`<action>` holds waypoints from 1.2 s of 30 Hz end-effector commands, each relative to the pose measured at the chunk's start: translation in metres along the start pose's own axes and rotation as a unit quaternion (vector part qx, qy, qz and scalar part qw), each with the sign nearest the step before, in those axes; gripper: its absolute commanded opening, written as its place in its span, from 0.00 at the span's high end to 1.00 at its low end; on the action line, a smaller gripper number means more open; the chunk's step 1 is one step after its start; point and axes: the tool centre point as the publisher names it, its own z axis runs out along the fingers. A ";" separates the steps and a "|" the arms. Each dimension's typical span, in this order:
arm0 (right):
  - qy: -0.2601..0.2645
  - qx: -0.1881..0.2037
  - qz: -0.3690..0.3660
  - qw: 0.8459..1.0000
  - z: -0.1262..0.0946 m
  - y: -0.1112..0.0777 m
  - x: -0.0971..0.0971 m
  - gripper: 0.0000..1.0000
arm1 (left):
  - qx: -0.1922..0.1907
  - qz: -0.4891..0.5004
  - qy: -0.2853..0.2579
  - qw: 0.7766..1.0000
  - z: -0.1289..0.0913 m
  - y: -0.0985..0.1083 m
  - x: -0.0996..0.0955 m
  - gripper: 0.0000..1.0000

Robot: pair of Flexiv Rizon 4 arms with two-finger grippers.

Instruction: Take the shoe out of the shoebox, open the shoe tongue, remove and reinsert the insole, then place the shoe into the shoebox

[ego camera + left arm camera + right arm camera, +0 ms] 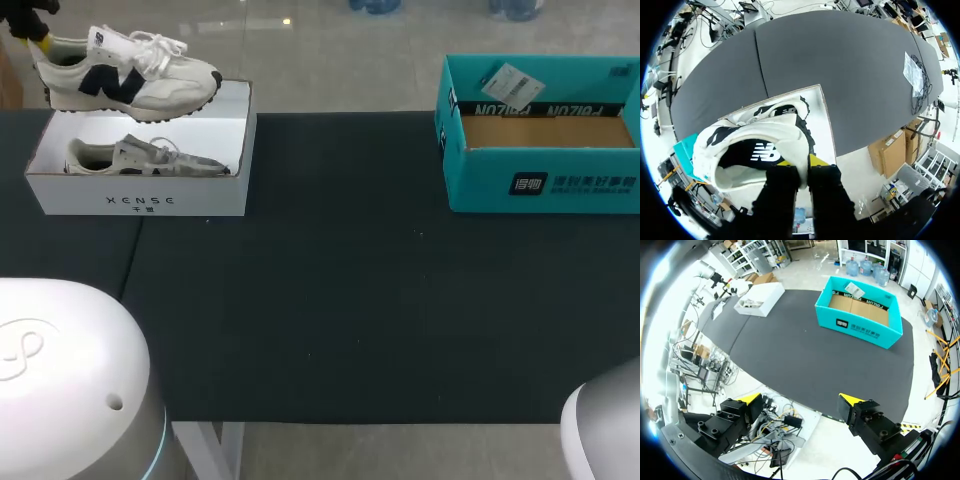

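there, on the table: teal box at the far right corner, open shoebox at the far left. just above that, shoe, held clear, likely about to be set down in the shoebox. left gripper clamped on its heel collar; right gripper spread wide, holding nothing, beyond the near edge.

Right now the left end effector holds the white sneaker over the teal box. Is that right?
No: the left end effector holds the white sneaker over the white shoebox, not the teal box, as the head view shows.
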 end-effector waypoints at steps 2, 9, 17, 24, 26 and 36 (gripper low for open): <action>0.000 0.005 0.001 1.000 -0.001 0.004 0.000 0.00 | 0.005 -0.004 0.002 1.000 0.018 0.018 0.010 1.00; 0.000 0.005 0.001 1.000 -0.001 0.004 0.000 0.00 | 0.014 -0.029 0.028 0.999 0.045 0.041 0.025 1.00; 0.000 0.005 0.001 1.000 -0.001 0.004 0.000 0.00 | 0.046 -0.041 0.049 0.997 0.082 0.068 0.026 1.00; 0.000 0.005 0.001 1.000 -0.001 0.004 0.000 0.00 | 0.060 -0.046 0.055 0.996 0.104 0.085 0.028 1.00; 0.000 0.005 0.001 1.000 -0.001 0.004 0.000 0.00 | 0.062 -0.044 0.058 0.995 0.108 0.087 0.029 1.00; 0.000 0.005 0.001 1.000 -0.001 0.004 0.000 0.00 | 0.077 -0.036 0.067 0.994 0.139 0.090 0.029 1.00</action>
